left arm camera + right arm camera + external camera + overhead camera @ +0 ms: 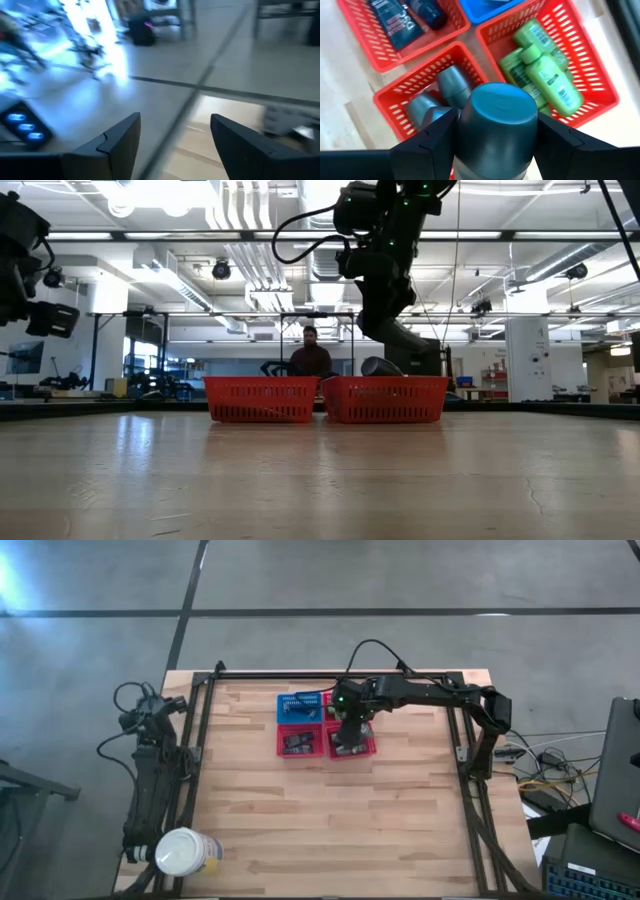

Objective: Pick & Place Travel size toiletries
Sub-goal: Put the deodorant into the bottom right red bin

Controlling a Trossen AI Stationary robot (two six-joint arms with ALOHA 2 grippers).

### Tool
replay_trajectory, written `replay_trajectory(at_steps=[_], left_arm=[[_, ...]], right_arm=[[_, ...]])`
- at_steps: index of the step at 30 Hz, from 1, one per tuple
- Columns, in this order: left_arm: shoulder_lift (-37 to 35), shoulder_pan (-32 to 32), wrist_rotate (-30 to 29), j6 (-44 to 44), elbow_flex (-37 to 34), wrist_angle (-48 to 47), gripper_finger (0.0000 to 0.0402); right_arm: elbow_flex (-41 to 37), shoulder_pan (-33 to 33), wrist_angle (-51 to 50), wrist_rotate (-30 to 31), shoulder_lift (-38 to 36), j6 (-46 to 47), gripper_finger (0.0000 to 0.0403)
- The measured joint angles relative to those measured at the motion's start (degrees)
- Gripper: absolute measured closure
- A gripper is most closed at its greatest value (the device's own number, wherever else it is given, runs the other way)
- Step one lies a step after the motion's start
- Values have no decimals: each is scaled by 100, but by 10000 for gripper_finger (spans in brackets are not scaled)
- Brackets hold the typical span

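Observation:
My right gripper (496,131) is shut on a grey rounded bottle (497,112) and hangs over the baskets at the table's middle (350,730). Under it, a red basket (395,107) holds several grey bottles (451,85). A second red basket (592,75) holds several bright green bottles (540,65). A third red basket (362,47) holds flat black tubes (395,22). A blue basket (487,12) stands beside them. My left gripper (175,145) is open and empty, moving at the table's left edge (150,720). My right gripper pinches the grey bottle's two sides (465,127) between its two fingers (427,142). The fingers point down from above and lie along the bottle. The bottle's rounded end (499,102) points down, lifted clear above the basket of grey bottles.
A large white jar with a yellow label (185,852) lies at the table's near left corner. The low view shows two red baskets (260,400) side by side and a person (311,355) beyond the table. Bare wood (330,820) lies in front of the baskets.

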Motion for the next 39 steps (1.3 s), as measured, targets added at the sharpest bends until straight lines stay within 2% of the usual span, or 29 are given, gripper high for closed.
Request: replay_trajectory(at_steps=[3,9,12,15,17,19,21,27,32,36,39], left_arm=[[0,0,-419,158,0,56,156],[4,-4,-438,180,0,56,156],[4,-4,-447,380,-8,91,156],[4,-4,-500,1590,-296,1257,156],[4,-4,-378,1878,-550,2167,156],[4,-7,-256,1795,-797,2876,156],[4,-7,-259,1665,-929,3182,156],[11,-9,-247,1352,-919,3125,156],[46,-9,-248,419,-929,3107,156],[72,-11,-246,317,-931,3105,156],[73,-11,-247,316,-933,3097,156]], right_arm=[[-2,-16,-49,-115,0,-28,199],[-7,92,-92,-340,3,-1057,200],[-9,184,-19,-642,22,-1621,196],[-11,226,8,-924,24,-1896,197],[-11,256,29,-944,24,-2025,199],[-13,258,45,-948,24,-2137,200],[-21,259,79,-963,24,-2246,199],[-199,257,319,-1175,24,-2446,189],[-470,313,429,-1253,25,-2521,194],[-594,363,687,-1249,24,-2847,191],[-614,403,976,-1039,26,-2700,185]])
